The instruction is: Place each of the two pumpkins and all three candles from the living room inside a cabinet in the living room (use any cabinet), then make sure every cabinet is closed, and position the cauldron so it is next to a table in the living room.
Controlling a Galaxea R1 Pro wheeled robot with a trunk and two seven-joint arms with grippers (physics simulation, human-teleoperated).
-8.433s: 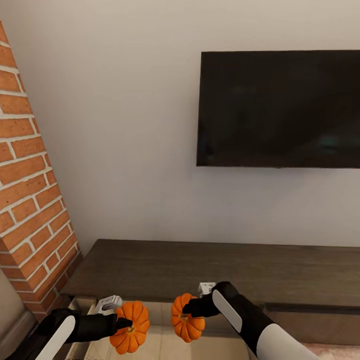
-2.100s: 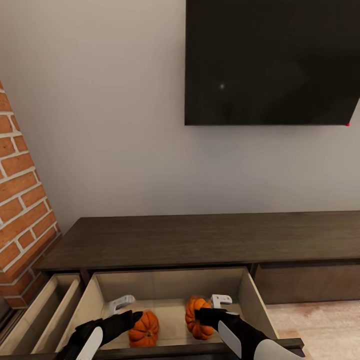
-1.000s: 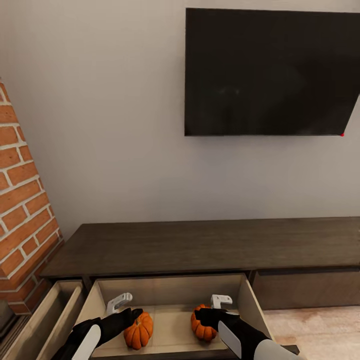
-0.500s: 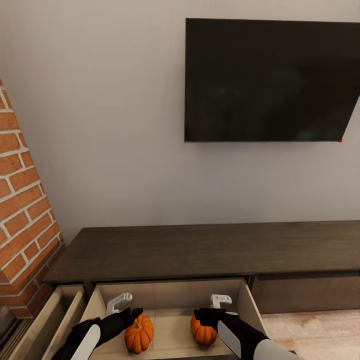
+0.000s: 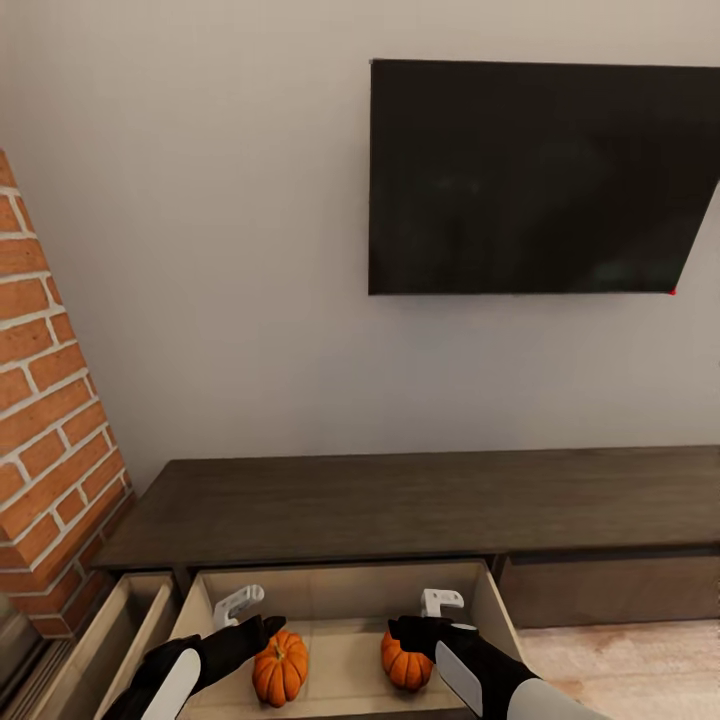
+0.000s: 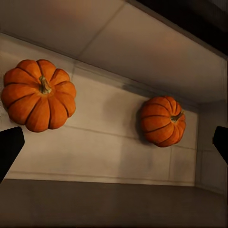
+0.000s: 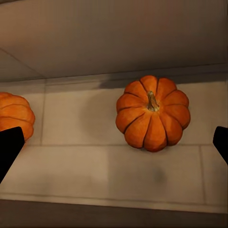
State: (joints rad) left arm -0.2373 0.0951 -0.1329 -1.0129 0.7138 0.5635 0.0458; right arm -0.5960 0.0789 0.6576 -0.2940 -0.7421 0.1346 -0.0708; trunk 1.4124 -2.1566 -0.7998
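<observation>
Both grippers hang spread over the open drawer (image 5: 200,610) of the cabinet (image 5: 400,505), holding nothing. The left pumpkin (image 5: 280,668) lies on the pale drawer floor just beneath the left gripper (image 5: 262,632); in the left wrist view the dark fingertips (image 6: 9,149) stand wide, with this pumpkin (image 6: 38,94) and the other (image 6: 162,121) resting apart between them. The right pumpkin (image 5: 406,660) sits directly under the right gripper (image 5: 408,630), its stem (image 7: 152,100) pointing up toward the camera. Both pumpkins look delivered, so withdrawing calls for a straight lift out of the drawer, clear of its walls. A neighbouring drawer (image 5: 125,625) beside the brick fireplace (image 5: 50,420) also stands open and will need shutting.
</observation>
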